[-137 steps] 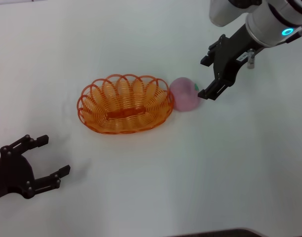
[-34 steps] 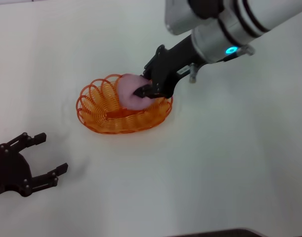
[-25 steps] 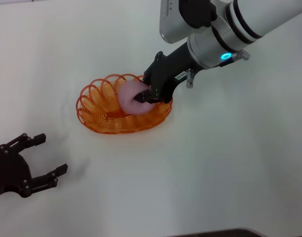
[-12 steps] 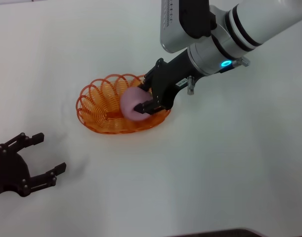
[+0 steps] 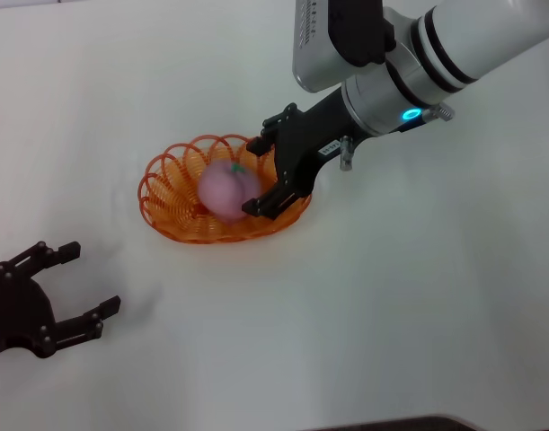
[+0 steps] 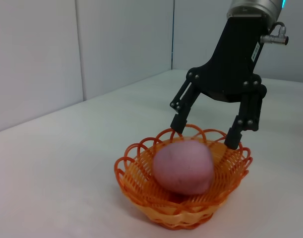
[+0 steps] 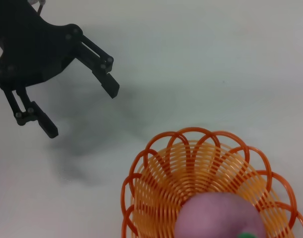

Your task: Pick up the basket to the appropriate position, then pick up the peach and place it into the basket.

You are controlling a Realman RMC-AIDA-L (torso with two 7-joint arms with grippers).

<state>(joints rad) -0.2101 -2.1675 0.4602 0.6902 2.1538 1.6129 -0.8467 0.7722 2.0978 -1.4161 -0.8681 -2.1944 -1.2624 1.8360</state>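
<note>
With the peach (image 5: 225,189) resting inside the basket (image 5: 171,184), the right gripper (image 5: 263,176) stands beside it, fingers wide and empty, leaving only withdrawal; the left gripper (image 5: 72,283) sits parked, fingers wide.

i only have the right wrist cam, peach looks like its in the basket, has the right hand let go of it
Observer: Yes. In the left wrist view the right hand is open, fingertips above the basket rim, clear of the peach.
Operator: peach sitting on the bottom or hung up
Observer: It rests low inside the basket, by the left wrist view.
Operator: where's the right hand relative to the basket
Observer: In the head view the right hand is over the basket's right end.
</note>
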